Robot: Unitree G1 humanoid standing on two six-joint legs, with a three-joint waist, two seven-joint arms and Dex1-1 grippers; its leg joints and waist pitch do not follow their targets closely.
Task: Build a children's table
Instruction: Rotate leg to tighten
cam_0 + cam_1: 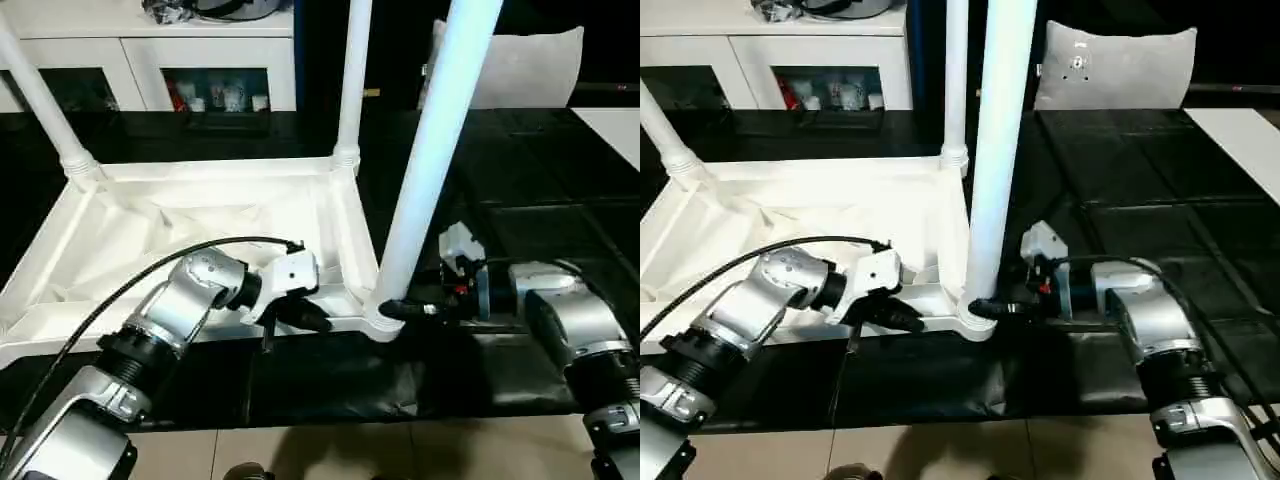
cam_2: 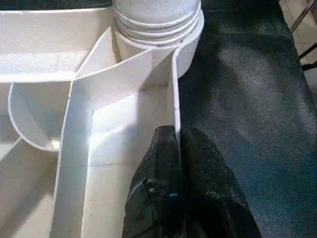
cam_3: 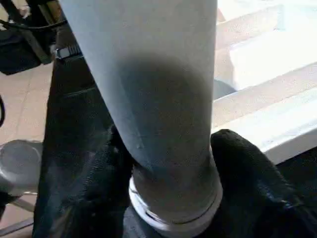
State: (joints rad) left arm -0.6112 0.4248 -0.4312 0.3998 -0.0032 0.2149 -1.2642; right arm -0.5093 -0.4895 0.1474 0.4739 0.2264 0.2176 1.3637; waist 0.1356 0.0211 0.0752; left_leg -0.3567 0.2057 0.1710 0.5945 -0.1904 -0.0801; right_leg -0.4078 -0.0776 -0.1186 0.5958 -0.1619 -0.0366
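The table top lies upside down on a black mat, with its ribbed side facing up. Closest to the robot is the long front edge of the top.

The left gripper is pinched tight on that front edge. In the left wrist view its black fingers sit one on each side of the thin white wall, just short of the corner. It looks like it is holding the top steady.

At the near right corner a leg stands up in its round socket. It leans a little and rises out of the top of the picture. The right gripper is wrapped around the bottom of this leg. In the right wrist view one black finger sits on each side of the leg, right where it meets the socket. The fingers are about half open and holding the leg.

Farther back, two more legs stand in the far corners, one on the left and one on the right. The near left corner is out of sight, so I cannot tell if it has a leg.

Behind the table are a white pillow and white cabinets.

I think the robot is fitting the near right leg. Next it likely needs to twist or push the leg until it stands straight and firm, while the left gripper stops the top from sliding.
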